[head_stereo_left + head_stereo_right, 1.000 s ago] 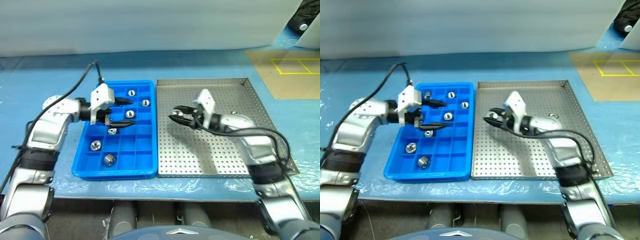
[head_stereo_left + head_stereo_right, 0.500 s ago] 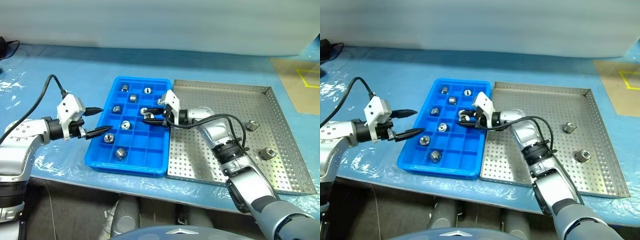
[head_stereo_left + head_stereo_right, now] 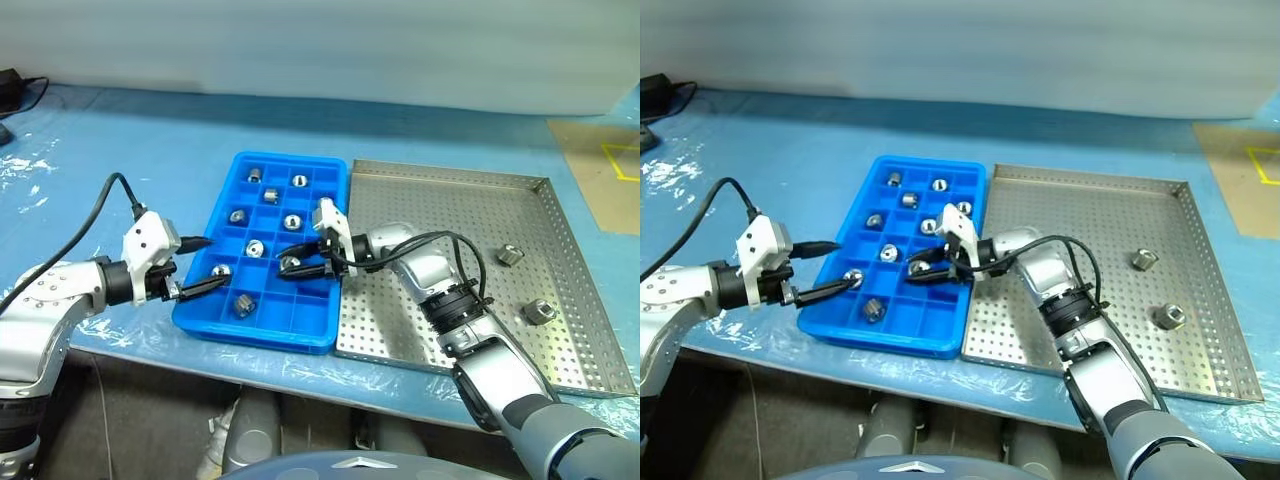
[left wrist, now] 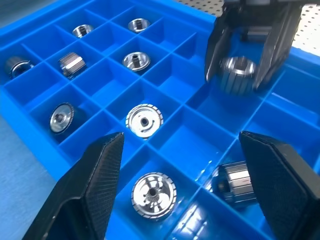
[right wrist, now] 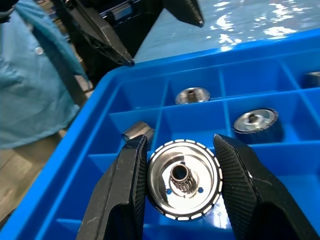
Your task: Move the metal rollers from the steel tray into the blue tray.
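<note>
The right gripper (image 3: 297,266), two black fingers clamped tight on a shiny silver short-cylinder roller (image 5: 184,178), is holding it just above an empty cell near the middle of the bright blue gridded plastic tray (image 3: 205,325). To finish well, it is probably best lowering the roller squarely between that cell's walls before letting go, so it is not catching a divider or rolling onto a neighbour. The left gripper (image 3: 196,266) is hanging at the blue tray's outer edge with its jaws spread wide and holding nothing. Several rollers are already lying in the blue tray's cells; two more metal rollers (image 3: 509,254) are waiting in the perforated silver-grey steel tray (image 3: 452,175) just beside the blue tray.
</note>
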